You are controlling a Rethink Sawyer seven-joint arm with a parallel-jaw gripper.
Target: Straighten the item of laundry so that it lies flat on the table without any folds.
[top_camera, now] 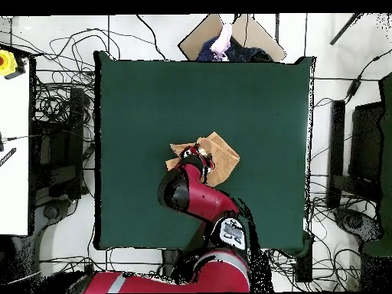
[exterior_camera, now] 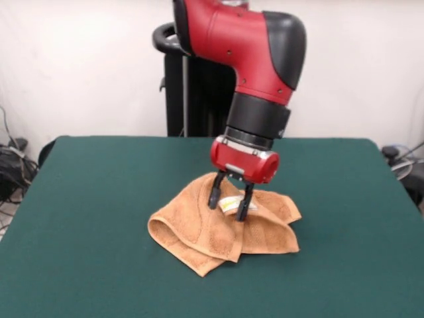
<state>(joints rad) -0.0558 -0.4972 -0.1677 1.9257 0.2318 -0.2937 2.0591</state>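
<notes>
The towel (exterior_camera: 222, 228) lies crumpled near the middle of the green table (exterior_camera: 86, 199), well apart from every edge, with bare felt all round it. Several layers overlap; one rounded fold faces the front view's camera at lower left, and a folded corner points toward that camera. The heap runs longer from side to side than from front to back in the front view. A white-yellow tag (exterior_camera: 230, 204) shows on top. The gripper (exterior_camera: 229, 205) stands down on the heap, its two fingers (exterior_camera: 214, 197) apart, straddling the tag; whether they pinch any cloth cannot be told. A cardboard box with things on it shows at the table's far edge in the overhead view.
</notes>
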